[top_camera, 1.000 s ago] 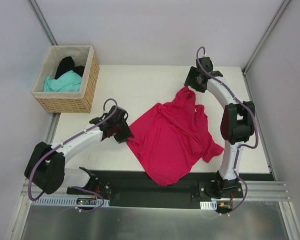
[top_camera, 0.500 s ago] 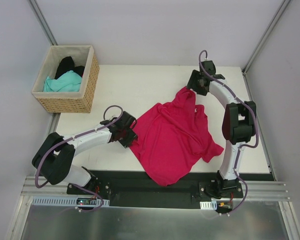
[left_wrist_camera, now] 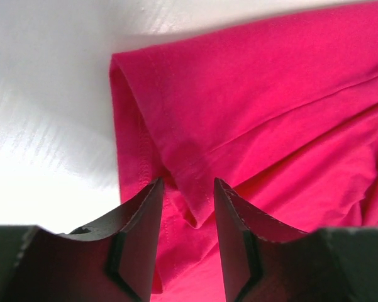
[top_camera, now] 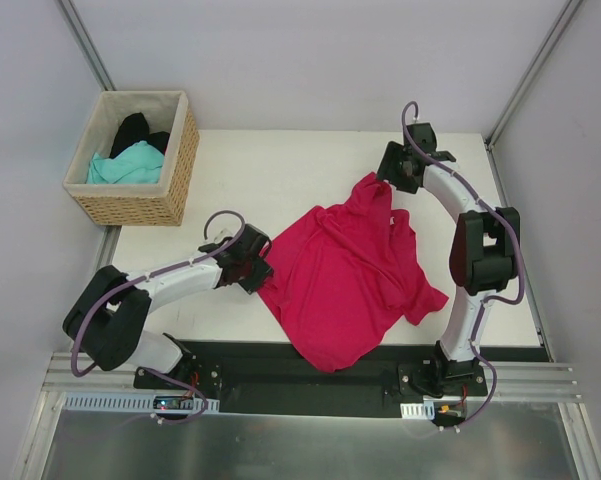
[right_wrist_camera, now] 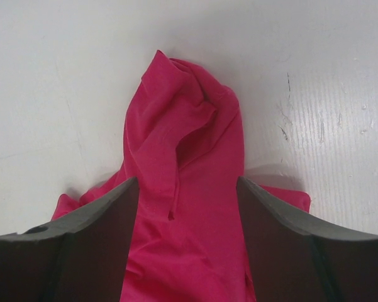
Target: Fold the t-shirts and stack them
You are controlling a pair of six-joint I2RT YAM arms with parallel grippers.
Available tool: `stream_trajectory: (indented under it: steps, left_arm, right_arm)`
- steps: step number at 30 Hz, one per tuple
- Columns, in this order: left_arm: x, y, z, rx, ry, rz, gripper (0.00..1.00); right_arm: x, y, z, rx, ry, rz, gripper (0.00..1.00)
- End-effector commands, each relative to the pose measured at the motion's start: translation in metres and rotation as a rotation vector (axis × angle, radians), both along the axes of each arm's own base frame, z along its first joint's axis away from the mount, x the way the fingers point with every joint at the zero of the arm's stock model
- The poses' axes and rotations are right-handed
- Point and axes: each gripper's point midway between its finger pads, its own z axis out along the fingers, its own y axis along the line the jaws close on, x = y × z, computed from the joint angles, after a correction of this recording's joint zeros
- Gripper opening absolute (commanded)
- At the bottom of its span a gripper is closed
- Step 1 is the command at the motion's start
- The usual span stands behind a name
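Observation:
The crimson-pink t-shirt [top_camera: 345, 275] lies crumpled and spread on the white table. My left gripper [top_camera: 263, 271] is at its left edge. In the left wrist view the gripper [left_wrist_camera: 187, 189] is open and its fingers [left_wrist_camera: 141, 217] straddle a folded hem of the shirt [left_wrist_camera: 251, 107]. My right gripper [top_camera: 384, 181] is at the shirt's far bunched tip. In the right wrist view that gripper [right_wrist_camera: 187, 184] is open wide around the bunched cloth [right_wrist_camera: 182, 138]. The teal shirt [top_camera: 128, 163] and the black shirt [top_camera: 138, 130] lie in the basket.
The wicker basket [top_camera: 175, 165] stands on the table's far left corner. A black strip [top_camera: 280, 365] runs along the table's near edge by the arm bases. White table surface [top_camera: 270, 170] lies between the basket and the shirt.
My left gripper has moved down onto the shirt's left edge and now straddles the hem. My right gripper has shifted slightly at the shirt's far tip.

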Motion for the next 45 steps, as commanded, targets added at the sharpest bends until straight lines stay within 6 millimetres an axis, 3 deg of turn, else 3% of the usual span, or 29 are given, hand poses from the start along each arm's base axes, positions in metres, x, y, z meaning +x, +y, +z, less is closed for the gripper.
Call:
stream_trajectory:
  steps: [1, 5, 8, 14, 19, 36, 38, 41, 45]
  left_arm:
    - [-0.005, 0.007, 0.001, 0.001, -0.007, 0.001, 0.41]
    - [-0.014, 0.019, -0.002, 0.011, -0.008, 0.021, 0.44]
    - [-0.011, 0.023, 0.0, 0.019, -0.028, 0.037, 0.45]
    - [0.005, 0.01, 0.007, 0.012, -0.061, -0.012, 0.42]
    - [0.011, 0.006, 0.001, 0.01, -0.06, -0.019, 0.4]
    - [0.023, 0.006, -0.007, 0.028, -0.077, -0.024, 0.32]
    - [0.022, 0.006, -0.01, 0.03, -0.071, -0.021, 0.28]
    - [0.024, 0.009, -0.01, 0.037, -0.088, -0.003, 0.14]
    - [0.034, 0.02, 0.002, 0.047, -0.134, -0.005, 0.0]
  right_arm:
    - [-0.001, 0.002, 0.027, 0.011, -0.063, 0.011, 0.67]
    - [-0.003, 0.001, 0.023, 0.007, -0.05, 0.011, 0.67]
    - [-0.007, 0.002, 0.019, 0.01, -0.037, 0.011, 0.67]
    - [-0.012, 0.0, 0.014, 0.004, -0.023, 0.01, 0.67]
    - [-0.013, -0.002, 0.015, -0.005, -0.024, 0.009, 0.67]
    - [-0.017, -0.003, 0.009, -0.008, -0.009, 0.005, 0.66]
    - [-0.017, -0.002, 0.009, -0.008, -0.008, 0.005, 0.66]
    - [-0.016, -0.004, 0.008, -0.016, -0.008, 0.001, 0.66]
    - [-0.014, -0.006, 0.01, -0.024, -0.01, 0.0, 0.66]
